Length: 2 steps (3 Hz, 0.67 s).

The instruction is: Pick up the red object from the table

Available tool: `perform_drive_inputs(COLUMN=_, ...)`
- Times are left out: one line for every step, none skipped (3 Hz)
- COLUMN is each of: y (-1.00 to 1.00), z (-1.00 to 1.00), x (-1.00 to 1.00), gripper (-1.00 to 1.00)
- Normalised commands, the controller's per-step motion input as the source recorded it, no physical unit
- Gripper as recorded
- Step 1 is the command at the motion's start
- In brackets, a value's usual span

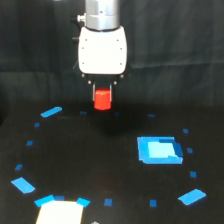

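Pincer (102, 92) pinching red object (102, 100) — held above table (90, 165), blue square (159, 150) nearby.

Table (100, 165) bare beneath gripper (102, 91); blue square (158, 150) flat, well apart.

This looks like a robotics lab test cell. A black matte table (75, 150) carries small blue tape marks (30, 143) in a ring. A dark wrinkled cloth backdrop (175, 35) hangs behind its far edge.

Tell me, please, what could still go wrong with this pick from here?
The hand holds only the top of the red block; most of it hangs below the fingers, so it might slip out. It seems lifted off the black table, so a drop could send it rolling away.
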Motion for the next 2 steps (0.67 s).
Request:
perform_drive_inputs(y=-0.03, z=-0.54, x=-0.23, gripper=-0.76)
perform_drive_inputs(y=0.75, z=1.0, x=0.17, gripper=-0.44)
